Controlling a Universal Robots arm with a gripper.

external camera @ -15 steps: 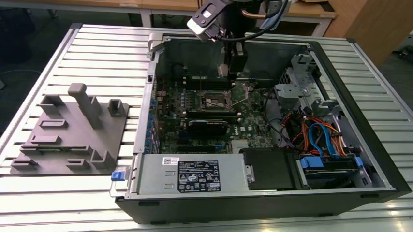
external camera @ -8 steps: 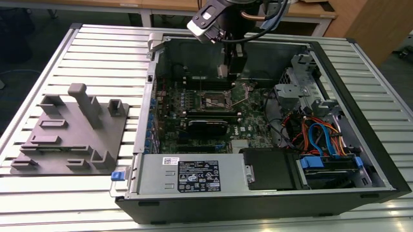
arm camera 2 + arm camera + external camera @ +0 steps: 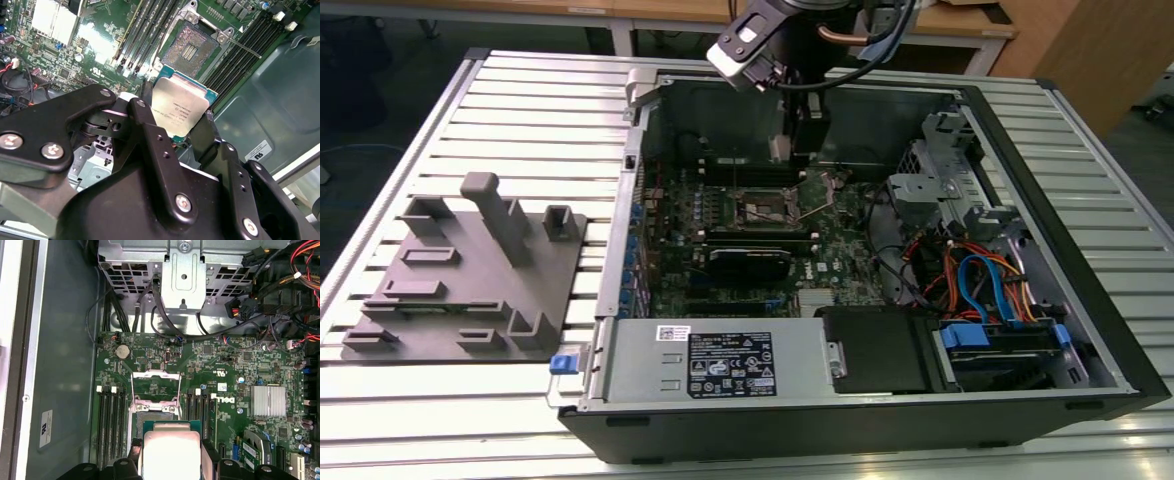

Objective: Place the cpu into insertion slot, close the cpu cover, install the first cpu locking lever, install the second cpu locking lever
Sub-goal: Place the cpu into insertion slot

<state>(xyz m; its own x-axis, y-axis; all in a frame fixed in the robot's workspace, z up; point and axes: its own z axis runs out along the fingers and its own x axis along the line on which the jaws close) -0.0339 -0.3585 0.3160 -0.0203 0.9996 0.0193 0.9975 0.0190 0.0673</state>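
My gripper (image 3: 798,148) hangs inside the open computer case (image 3: 1067,300), above the board and just behind the insertion slot (image 3: 761,210). It is shut on the cpu (image 3: 181,105), a flat square chip with a dull silver top and a teal edge, held by two opposite sides between the black fingers (image 3: 150,120). In the first wrist view the cpu (image 3: 171,452) covers part of the insertion slot (image 3: 150,412). The slot's dark centre (image 3: 192,47) lies bare. The cpu cover (image 3: 155,375) stands swung open beside it. A thin locking lever (image 3: 245,48) sticks out from the socket.
Long black memory slots (image 3: 111,415) flank the socket on both sides. A finned silver heatsink (image 3: 268,401) sits on the board nearby. Cables (image 3: 974,280) and a drive cage fill the case at the exterior view's right. A grey fixture plate (image 3: 467,270) lies on the table at the left.
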